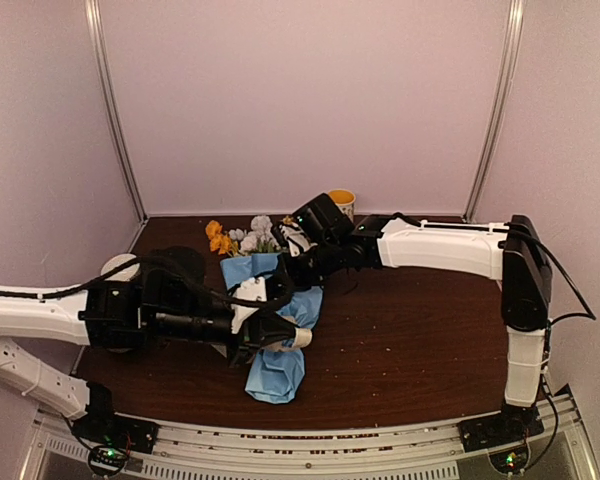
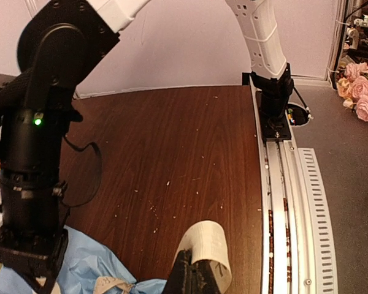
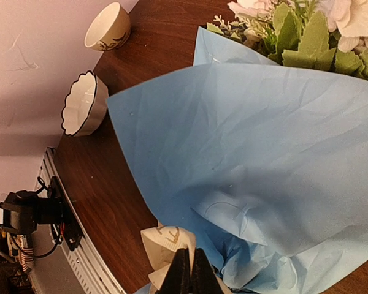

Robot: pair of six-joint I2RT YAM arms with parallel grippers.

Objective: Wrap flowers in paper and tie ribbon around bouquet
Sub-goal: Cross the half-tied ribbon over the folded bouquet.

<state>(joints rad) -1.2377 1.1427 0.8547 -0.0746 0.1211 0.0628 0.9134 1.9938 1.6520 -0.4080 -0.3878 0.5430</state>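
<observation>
1. At the bouquet's narrow waist, the left gripper (image 2: 193, 277) is pinched tight on a curl of the ribbon (image 2: 207, 244).
2. The right gripper (image 3: 185, 272) is also clamped together, with ribbon just beside its tips. Whether it actually grips the ribbon cannot be told.
3. The bouquet (image 1: 278, 372) lies in the middle of the table (image 1: 430, 340), with the blue paper (image 3: 251, 153) rolled round the flowers (image 3: 322, 27).
4. The step looks like tying. Both ends should be drawn apart evenly, low against the paper, and gently enough that the thin sheet neither tears nor unrolls.
</observation>
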